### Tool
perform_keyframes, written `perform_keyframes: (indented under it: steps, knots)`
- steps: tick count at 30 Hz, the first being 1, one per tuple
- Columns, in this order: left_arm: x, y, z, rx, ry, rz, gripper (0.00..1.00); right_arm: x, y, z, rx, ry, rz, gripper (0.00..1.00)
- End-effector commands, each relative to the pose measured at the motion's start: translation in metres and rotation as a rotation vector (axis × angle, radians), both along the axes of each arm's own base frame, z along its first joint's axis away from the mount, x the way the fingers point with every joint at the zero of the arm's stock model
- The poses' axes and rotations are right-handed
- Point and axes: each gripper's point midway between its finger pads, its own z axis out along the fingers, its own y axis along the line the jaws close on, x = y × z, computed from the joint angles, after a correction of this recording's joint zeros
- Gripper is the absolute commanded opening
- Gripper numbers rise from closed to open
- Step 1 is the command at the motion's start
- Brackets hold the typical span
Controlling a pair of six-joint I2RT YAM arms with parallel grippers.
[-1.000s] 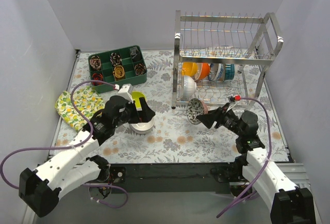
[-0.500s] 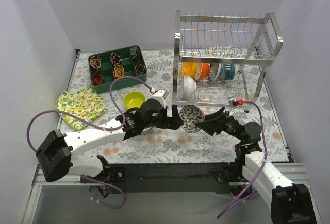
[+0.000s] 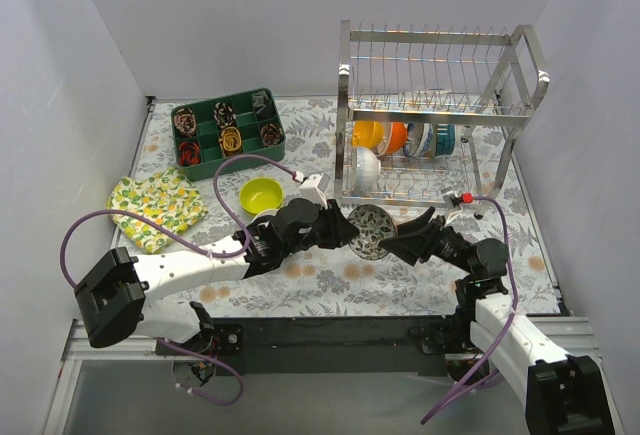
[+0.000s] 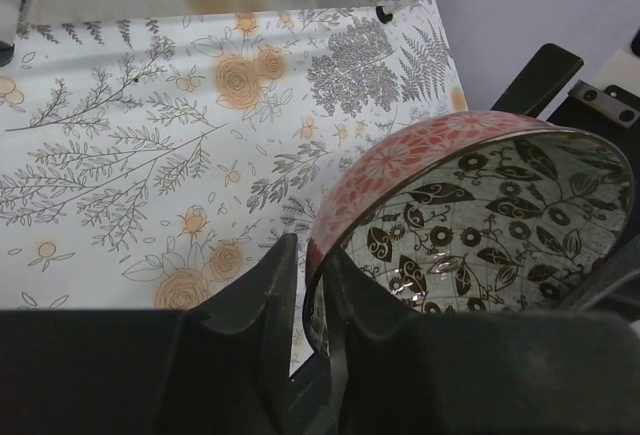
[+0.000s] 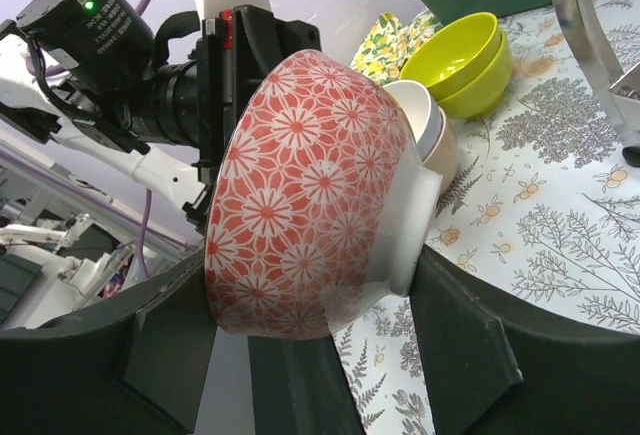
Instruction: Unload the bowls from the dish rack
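Right gripper (image 3: 388, 246) pinches the floral bowl (image 3: 371, 230) just in front of the dish rack (image 3: 345, 105); left gripper (image 4: 305, 267) straddles its rim, likely for handover, clamp unclear.

A table (image 3: 330, 277) spread with a pale covering printed with grey ferns and orange flowers carries everything. A tall two-tier chrome wire dish rack (image 3: 430, 111) stands on it at the far right. Well left of the dish rack, by the far edge, sits a dark green plastic compartment tray (image 3: 235, 161). Further left of the rack and nearer lies a folded yellow-and-green lemon-print cloth (image 3: 155, 210). Between that cloth and the rack stand two stacked lime-green round bowls (image 3: 260, 195). Just beside them, on the near side, is a short stack of white and beige bowls (image 5: 428, 127).
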Motion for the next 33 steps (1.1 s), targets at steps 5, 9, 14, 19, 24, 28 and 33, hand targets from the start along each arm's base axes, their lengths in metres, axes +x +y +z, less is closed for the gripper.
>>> perform_keyframes:
  steps: [5,9,14,19,24,28,33]
  knots:
    - [0.006,0.016,0.000,0.005,-0.017,0.070,0.00,-0.013,-0.004,-0.046,-0.029,0.069,-0.019,0.34]
    - [0.009,0.032,-0.008,0.074,-0.023,0.117,0.00,-0.008,-0.006,-0.053,-0.051,0.077,-0.052,0.64]
    - [0.010,0.058,-0.006,0.168,-0.050,0.169,0.00,0.001,-0.009,-0.060,-0.103,0.057,-0.094,0.89]
    - [0.015,0.076,0.011,0.222,-0.094,0.208,0.00,0.011,-0.012,-0.067,-0.161,0.057,-0.141,0.96]
    - [0.015,0.077,0.006,0.316,-0.072,0.168,0.00,0.020,-0.018,-0.073,-0.223,0.040,-0.193,0.96]
    - [0.006,0.063,-0.026,0.396,0.007,0.069,0.00,0.029,-0.023,-0.067,-0.269,0.010,-0.238,0.96]
    - [0.000,0.046,-0.060,0.462,0.093,-0.017,0.00,0.039,-0.034,-0.066,-0.340,-0.007,-0.315,0.96]
